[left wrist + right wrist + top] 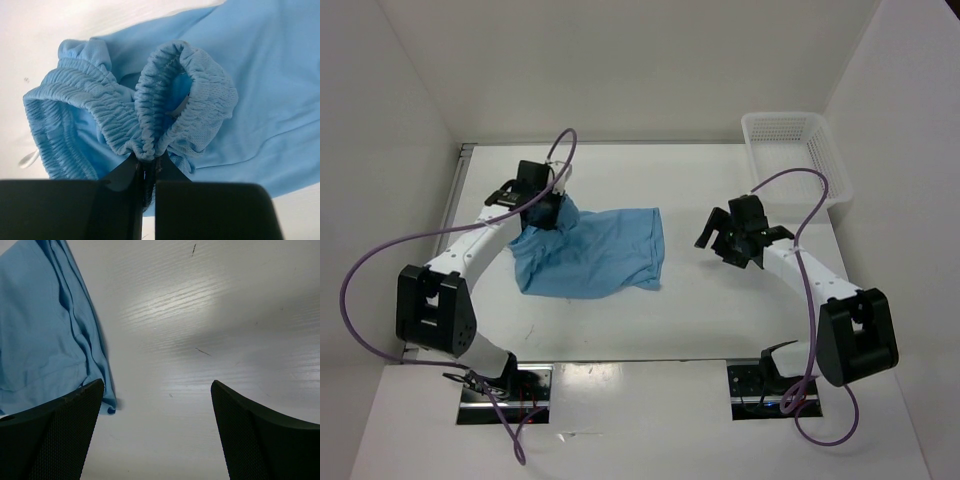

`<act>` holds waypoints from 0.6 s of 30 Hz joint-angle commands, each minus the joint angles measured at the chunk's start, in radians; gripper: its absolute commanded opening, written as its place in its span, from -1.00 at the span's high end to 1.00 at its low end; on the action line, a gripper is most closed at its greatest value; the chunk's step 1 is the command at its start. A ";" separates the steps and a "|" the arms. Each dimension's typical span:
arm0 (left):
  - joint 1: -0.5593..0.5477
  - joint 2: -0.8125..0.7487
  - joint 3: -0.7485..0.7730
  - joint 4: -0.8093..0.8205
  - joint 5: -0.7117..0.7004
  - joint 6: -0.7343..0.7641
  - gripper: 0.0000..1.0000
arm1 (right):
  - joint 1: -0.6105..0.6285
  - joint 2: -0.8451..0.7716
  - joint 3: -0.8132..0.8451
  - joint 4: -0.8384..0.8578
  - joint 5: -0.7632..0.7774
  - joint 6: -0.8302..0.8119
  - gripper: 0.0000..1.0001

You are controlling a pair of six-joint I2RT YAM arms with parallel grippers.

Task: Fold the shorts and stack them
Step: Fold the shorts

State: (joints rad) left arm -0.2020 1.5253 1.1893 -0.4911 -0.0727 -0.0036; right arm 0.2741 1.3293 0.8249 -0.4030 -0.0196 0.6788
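Top view: left gripper (548, 212) tips buried in bunched fabric at 10 o'clock corner of shorts (605, 250); contact point hidden. Left wrist view: shorts run off frame at 12 and 3 o'clock; fingers (125, 172) pinched together, pads lost under waistband (200, 95) fold; drawstring (27, 159) at 8 o'clock, only small white loop showing, rest tucked beneath fabric. Right wrist view: shorts cut by 9 and 12 o'clock edges; hem corner partly behind one spread finger of right gripper (157, 385); finger bases cut at 6 o'clock.
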 commanded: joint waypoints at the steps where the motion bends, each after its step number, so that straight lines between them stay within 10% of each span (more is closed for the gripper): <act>1: -0.048 0.022 0.065 0.046 0.031 0.004 1.00 | -0.001 -0.050 -0.009 0.061 -0.008 -0.015 -0.85; 18: -0.321 0.304 0.389 0.034 0.116 0.004 1.00 | -0.001 -0.091 -0.046 0.079 -0.040 -0.024 -0.85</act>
State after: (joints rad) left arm -0.4648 1.7554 1.5032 -0.4923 -0.0074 -0.0036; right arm 0.2741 1.2816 0.7906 -0.3641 -0.0540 0.6640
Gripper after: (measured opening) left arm 0.068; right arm 0.922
